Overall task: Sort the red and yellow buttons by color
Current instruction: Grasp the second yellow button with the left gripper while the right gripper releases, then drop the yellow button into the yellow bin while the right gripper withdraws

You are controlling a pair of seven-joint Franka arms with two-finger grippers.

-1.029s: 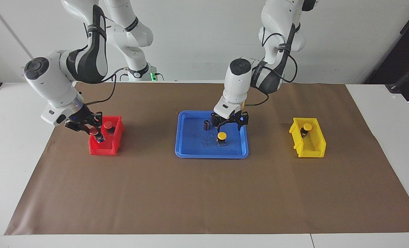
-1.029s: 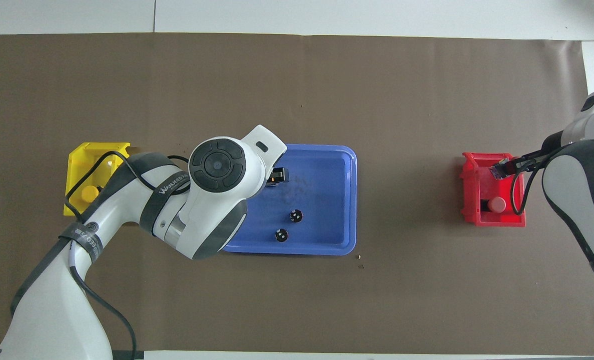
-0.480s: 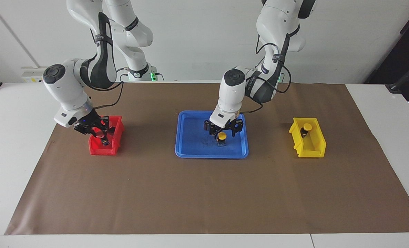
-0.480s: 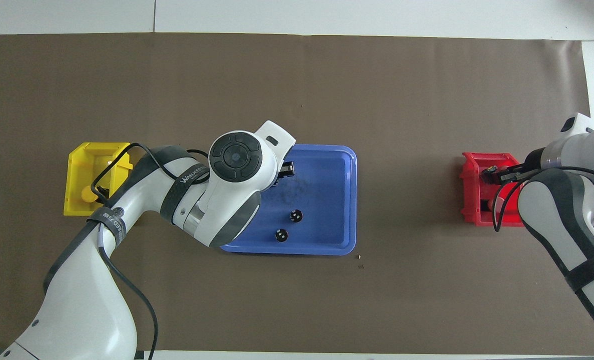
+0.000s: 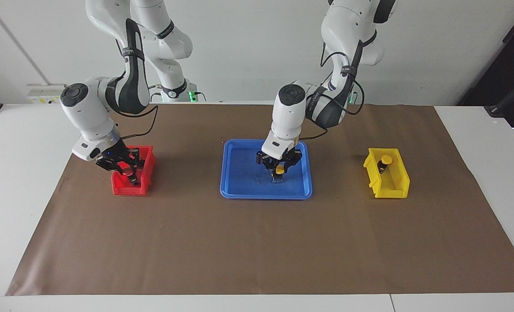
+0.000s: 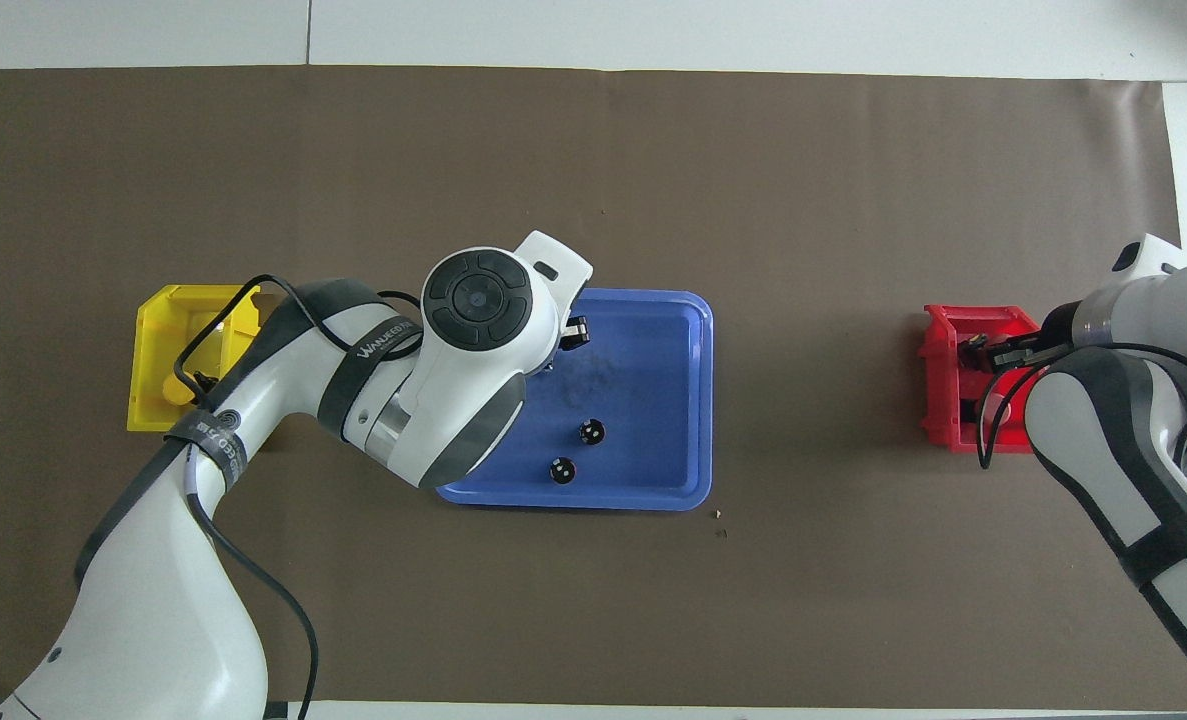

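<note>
Glossy plastic blue tray (image 5: pixel 239 190) on matt brown paper sheet (image 5: pixel 257 242).

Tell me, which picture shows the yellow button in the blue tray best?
The facing view: the yellow button shows on the blue tray, between the left hand's fingers. In the overhead view the left arm hides it.

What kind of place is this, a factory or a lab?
Most likely a robotics lab or test bench. Two robot arms work at a white table covered in brown paper, with a blue tray between a red bin and a yellow bin.
</note>
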